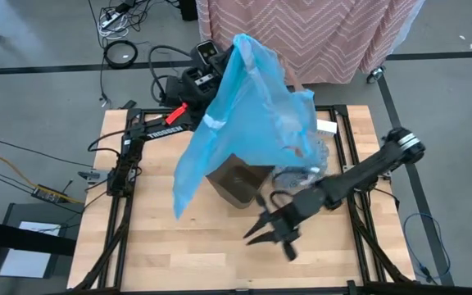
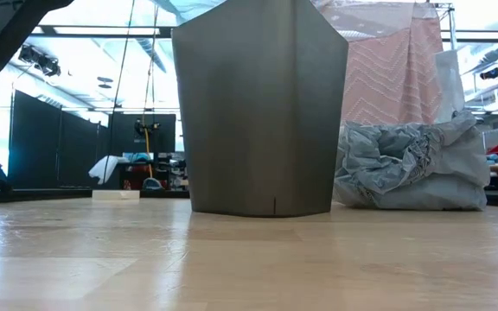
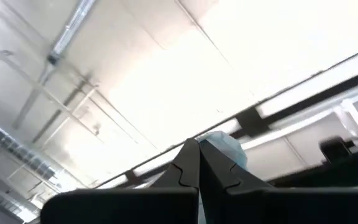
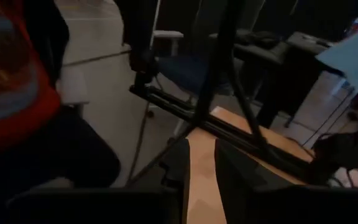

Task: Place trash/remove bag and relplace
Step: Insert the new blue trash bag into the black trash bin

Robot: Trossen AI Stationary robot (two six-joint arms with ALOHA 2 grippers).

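Grey liner bag (image 2: 413, 168), thin, translucent and crumpled, lies on the wooden table (image 1: 179, 254) just beside the smooth dark bin (image 2: 260, 112). "TROSSEN" shows on the left arm (image 1: 164, 129), whose left gripper (image 3: 199, 163), raised above the bin, pinches the glossy blue bag (image 1: 244, 115). Near the bin, the right gripper (image 1: 267, 230) seems slightly parted, empty.

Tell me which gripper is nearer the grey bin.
Right. The right gripper hangs just in front of the grey bin, empty. The left gripper is raised above it, fingers pinching the blue bag.
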